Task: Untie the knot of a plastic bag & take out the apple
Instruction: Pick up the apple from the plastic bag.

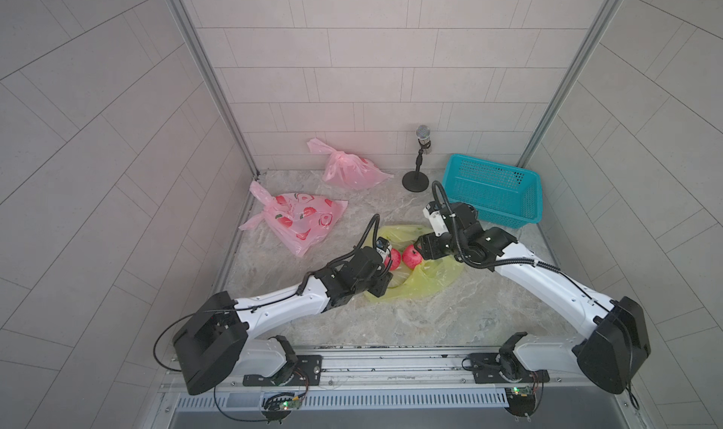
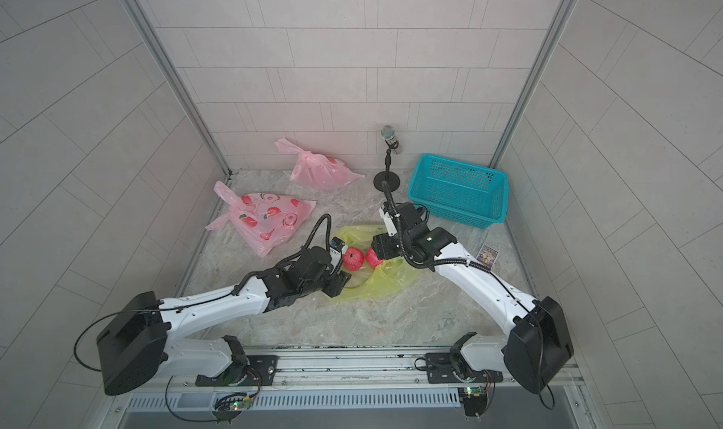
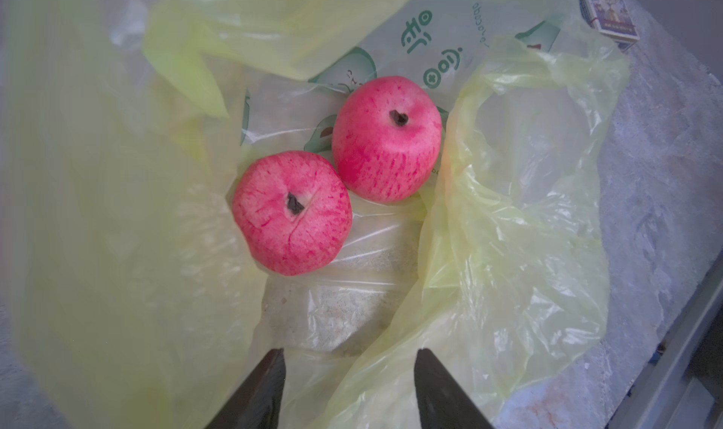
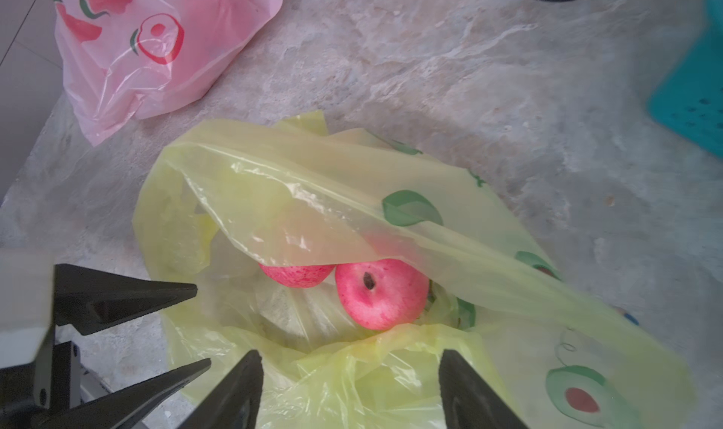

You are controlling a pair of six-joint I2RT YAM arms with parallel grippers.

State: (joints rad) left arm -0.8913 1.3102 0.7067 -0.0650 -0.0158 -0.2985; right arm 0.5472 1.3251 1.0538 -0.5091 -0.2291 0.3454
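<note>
Where yellow bag [image 3: 508,251] gapes, apples [image 3: 291,212] lie uncovered

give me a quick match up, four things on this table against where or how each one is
Things:
1 yellow bag
2 basket
3 microphone
4 printed pink bag

Places or states:
a stands upright
b lies furthest left of the four
c lies open with two apples showing in it
d teal, furthest right of the four

Pairs: 1-c, 2-d, 3-a, 4-b
</note>
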